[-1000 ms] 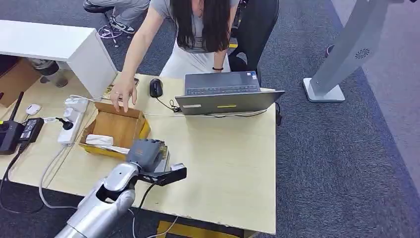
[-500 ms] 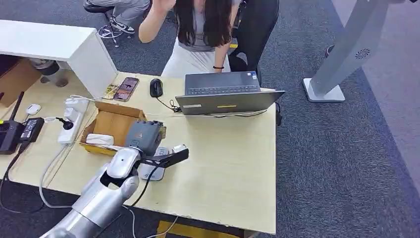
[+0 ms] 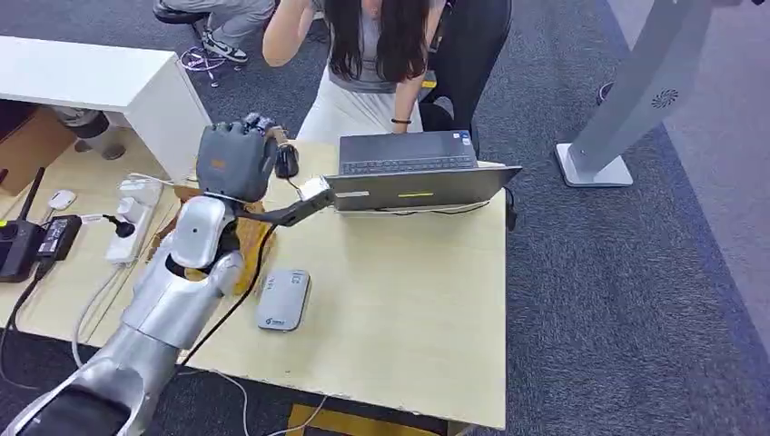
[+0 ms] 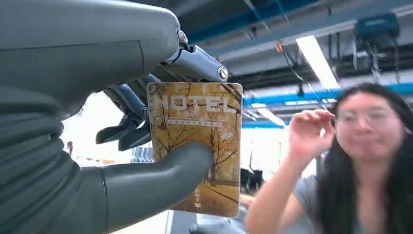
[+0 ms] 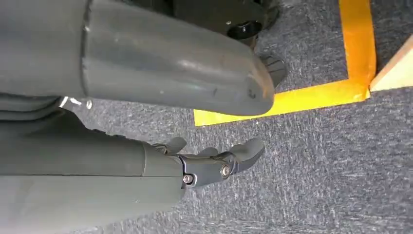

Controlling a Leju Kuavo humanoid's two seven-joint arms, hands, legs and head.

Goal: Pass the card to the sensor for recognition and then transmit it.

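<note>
Left hand (image 3: 238,160) raised above table (image 3: 409,300), near black mouse (image 3: 287,162) and laptop (image 3: 413,173). Grey sensor (image 3: 283,299) flat on table beside left arm. Person (image 3: 372,54) behind laptop.

You are looking down on a pale wooden desk (image 3: 409,300) standing on grey-blue carpet (image 3: 617,300); a white cabinet (image 3: 100,82) sits at its far left corner; a person (image 3: 381,54) leans in behind an open laptop (image 3: 413,173); a white kiosk stand (image 3: 626,109) rises from the carpet to the right; yellow tape (image 5: 302,95) marks the floor in your right wrist view; strip lights (image 4: 316,61) and blue ducts (image 4: 302,24) cross the dark ceiling.
</note>
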